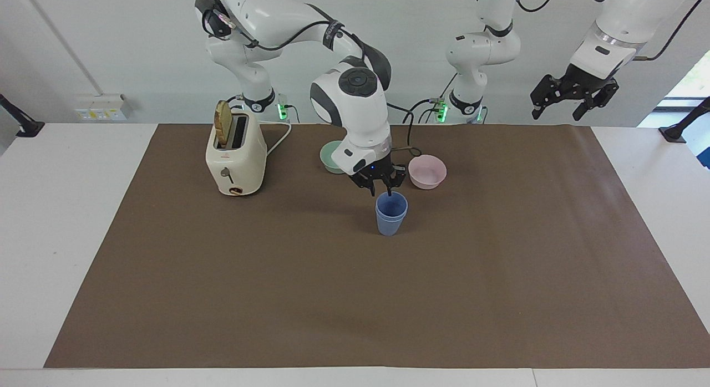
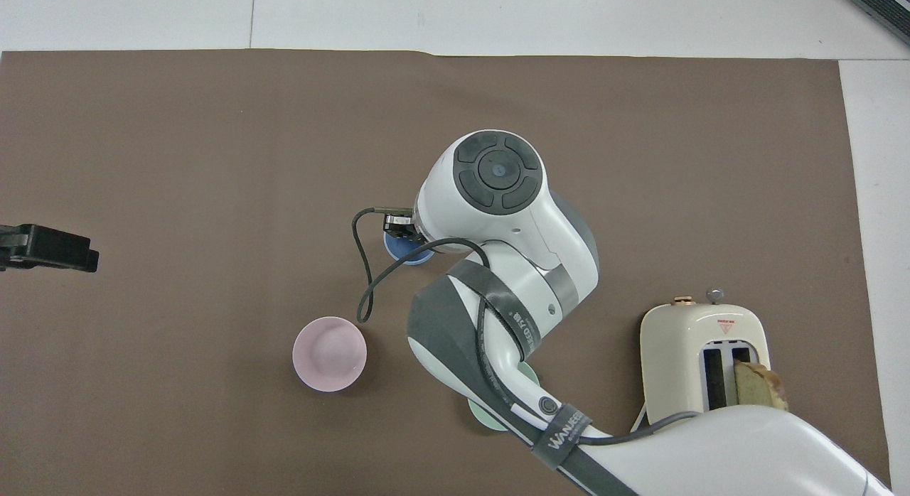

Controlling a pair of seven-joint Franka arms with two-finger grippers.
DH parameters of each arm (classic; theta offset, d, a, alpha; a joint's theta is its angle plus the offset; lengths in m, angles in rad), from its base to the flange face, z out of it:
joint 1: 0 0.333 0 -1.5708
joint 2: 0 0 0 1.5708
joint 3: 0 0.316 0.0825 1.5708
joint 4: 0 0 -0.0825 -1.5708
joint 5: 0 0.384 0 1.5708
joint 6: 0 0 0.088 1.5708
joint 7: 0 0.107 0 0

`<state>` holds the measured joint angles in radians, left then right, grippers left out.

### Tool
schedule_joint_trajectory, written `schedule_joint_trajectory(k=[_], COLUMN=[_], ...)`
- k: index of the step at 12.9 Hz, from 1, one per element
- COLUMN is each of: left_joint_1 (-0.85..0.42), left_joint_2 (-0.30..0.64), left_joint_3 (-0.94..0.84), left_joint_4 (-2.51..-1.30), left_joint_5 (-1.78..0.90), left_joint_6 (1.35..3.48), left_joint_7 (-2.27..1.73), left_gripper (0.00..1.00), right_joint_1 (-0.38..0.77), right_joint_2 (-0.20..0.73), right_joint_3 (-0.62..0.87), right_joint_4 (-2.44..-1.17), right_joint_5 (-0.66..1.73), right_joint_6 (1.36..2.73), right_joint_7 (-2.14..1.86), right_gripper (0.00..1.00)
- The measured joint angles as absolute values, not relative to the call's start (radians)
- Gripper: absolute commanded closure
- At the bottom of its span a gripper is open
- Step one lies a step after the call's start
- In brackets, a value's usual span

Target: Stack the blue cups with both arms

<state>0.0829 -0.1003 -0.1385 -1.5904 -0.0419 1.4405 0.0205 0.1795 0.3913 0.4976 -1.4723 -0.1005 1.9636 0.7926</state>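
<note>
Near the robots, the green bowl [image 1: 331, 156] and pink bowl [image 1: 427, 171] are bypassed; farther out on the surface [image 1: 355, 298], the blue cups [image 1: 391, 213] are nested. The right gripper [image 1: 381, 186], fingers spread and empty, is positioned just above. The left gripper [image 1: 574, 94] is parked, open. Only withdrawal appears left.

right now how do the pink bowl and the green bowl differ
The pink bowl shows whole in both views; the green bowl is partly hidden by the right arm. The pink bowl lies toward the left arm's end of the table, the green bowl toward the toaster. Both are shallow, upright, and nearer the robots than the cups.
</note>
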Motion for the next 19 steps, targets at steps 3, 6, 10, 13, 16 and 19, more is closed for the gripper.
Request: schedule_joint_trajectory(k=[3,6,10,13,16,19], left_joint_1=[0.083,0.083,0.083,0.083,0.083,0.083], left_joint_2=[-0.1,-0.101,-0.101,-0.101,-0.101,-0.101], left_joint_3=[-0.139,-0.139,-0.139,-0.139,-0.139,-0.139], left_joint_4=[-1.59,-1.59,-1.59,-1.59,-1.591,-1.591], left_joint_5=[-0.042,-0.042,-0.042,-0.042,-0.042,-0.042], left_joint_6=[1.44,1.44,1.44,1.44,1.44,1.44], left_joint_7=[0.02,0.02,0.02,0.02,0.02,0.02], left_gripper=[0.0,0.0,0.0,0.0,0.0,0.0], right_joint_1=[0.087,-0.071,-0.212,-0.215,-0.218,-0.238], right_joint_2=[0.267,0.151,0.074,0.052,0.049,0.049], right_joint_3=[0.496,0.495,0.493,0.494,0.491,0.48], right_joint_4=[-1.472,-1.501,-1.522,-1.522,-1.523,-1.523], right_joint_5=[-0.105,-0.105,-0.104,-0.104,-0.104,-0.104], right_joint_6=[1.828,1.76,1.688,1.655,1.655,1.654], right_joint_7=[0.773,0.645,0.498,0.495,0.477,0.4], right_gripper=[0.0,0.0,0.0,0.0,0.0,0.0])
